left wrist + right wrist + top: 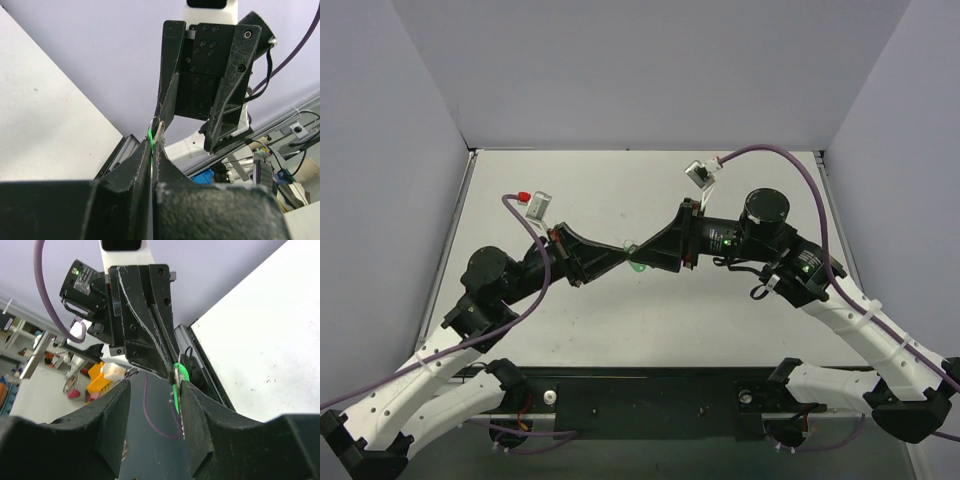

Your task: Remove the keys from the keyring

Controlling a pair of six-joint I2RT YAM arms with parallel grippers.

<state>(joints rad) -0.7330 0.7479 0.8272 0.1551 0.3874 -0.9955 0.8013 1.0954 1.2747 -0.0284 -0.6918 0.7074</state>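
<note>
A white table [620, 320] enclosed by plain pale grey walls [650, 70], a black plate [650, 395] along its near edge, and cluttered shelves [27, 345] with a yellow bin [96, 381] beyond.

Bright green tag [183, 371]; silver-grey key [177, 375]; matt black left gripper [152, 152] and right gripper [154, 395]; purple cables [790, 160]; off-white table [610, 190].

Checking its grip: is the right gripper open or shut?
Open: the right gripper shows a gap between its fingers; the left gripper pinches the keyring.
</note>
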